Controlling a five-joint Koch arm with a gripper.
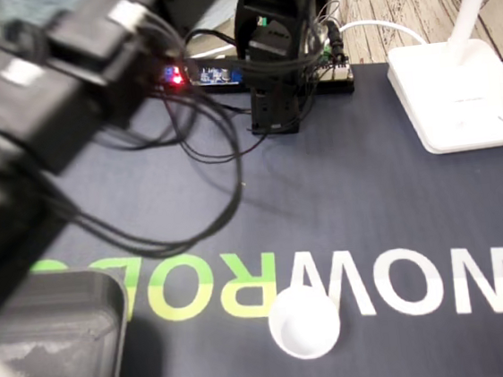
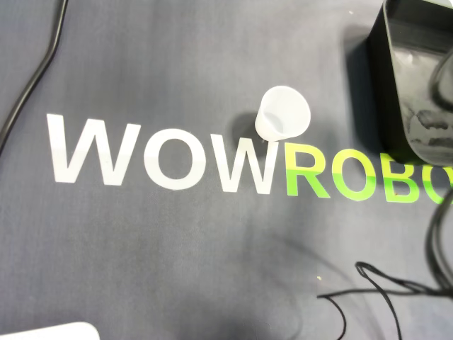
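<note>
**Reporter:** Where was the white cup (image 1: 304, 322) when the picture was taken?

**Photographer:** It stood upright, mouth up, on the dark mat (image 1: 397, 200). It was at the edge of the last white W of the lettering, just beside the green R. The overhead view showed the cup (image 2: 282, 113) the same way. The black bin (image 1: 52, 344) lay near it but apart, on its left in the fixed view.

**Reporter:** And the arm (image 1: 278, 51)?

**Photographer:** Its base stood at the far edge of the mat, among cables (image 1: 185, 150). Its gripper (image 1: 276, 118) appeared to be out at the left, by the bin. The jaws were not clearly in view, so I could not tell whether they were parted or closed.

**Reporter:** Which way did the cup lie from them?

**Photographer:** It was well apart, to the right of the gripper in the fixed view. Its long axis was vertical and its wall round, so any side offered a grip. Staying over the black bin looked like the likely next move.
</note>
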